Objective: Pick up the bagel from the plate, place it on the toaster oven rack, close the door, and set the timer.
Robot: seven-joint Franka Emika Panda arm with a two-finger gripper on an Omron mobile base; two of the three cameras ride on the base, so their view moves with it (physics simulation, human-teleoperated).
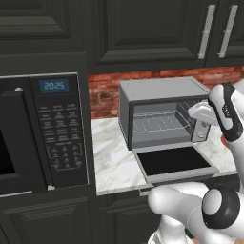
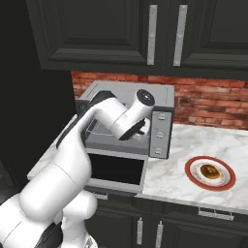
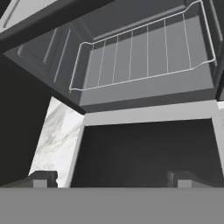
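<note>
From the left base view, the toaster oven [image 1: 162, 112] stands on the marble counter [image 1: 112, 159], its door [image 1: 174, 162] dropped flat. From the right base view, the bagel [image 2: 209, 171] lies on the plate [image 2: 193, 181], well right of the oven. In the hand view, the gripper [image 3: 111, 178] is spread wide and empty above the door, facing the bare rack [image 3: 144, 52].

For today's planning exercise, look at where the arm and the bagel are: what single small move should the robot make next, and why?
Probably swing the open, empty pincer rightward toward the small golden-brown bagel. It lies on the round white red-rimmed plate, right of the boxy grey toaster oven, whose dark-glass drop-down door is already down and whose silver wire rack is bare.
</note>
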